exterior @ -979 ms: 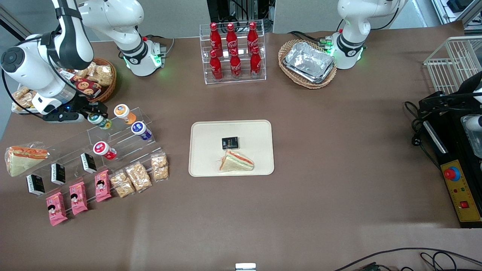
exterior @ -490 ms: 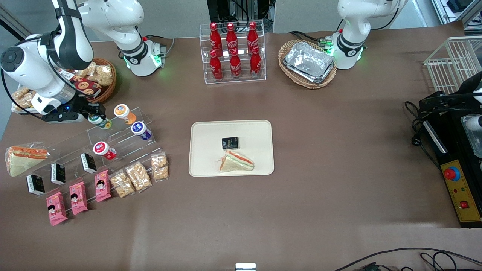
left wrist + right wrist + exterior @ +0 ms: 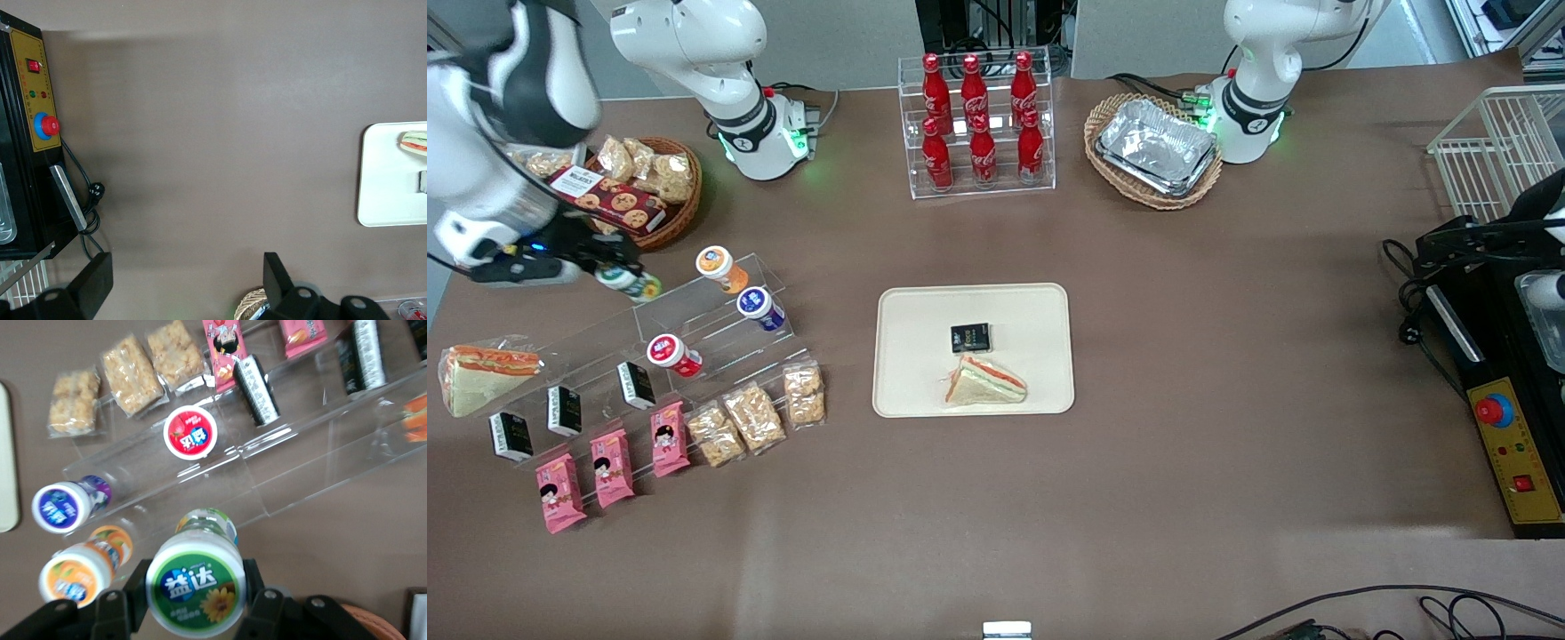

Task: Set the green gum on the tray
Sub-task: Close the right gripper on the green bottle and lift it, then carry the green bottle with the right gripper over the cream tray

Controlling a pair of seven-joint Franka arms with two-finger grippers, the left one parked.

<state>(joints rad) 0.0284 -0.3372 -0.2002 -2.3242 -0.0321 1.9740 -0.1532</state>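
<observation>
Green gum (image 3: 195,587) clamped lid-up between gripper (image 3: 609,274) fingers (image 3: 253,587), pressed against both sides of the bottle just below the lid. Held above the table beside the clear acrylic stand (image 3: 703,329), clear of the orange-lidded bottle (image 3: 718,265), likely to avoid toppling neighbours. Arm raised at its own end of the table, wrist pointing down. Tray (image 3: 907,311) well apart, holding sandwich (image 3: 985,382) and black packet (image 3: 970,337).

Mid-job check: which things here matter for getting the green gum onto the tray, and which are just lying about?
In play:
green gum, held by the gripper, lifted off the clear rack
tray, nearer the table's middle

Lying about:
orange-lidded bottle, blue-lidded bottle and red-lidded bottle on the rack
sandwich and black packet already on the tray
cola bottles
foil trays
</observation>
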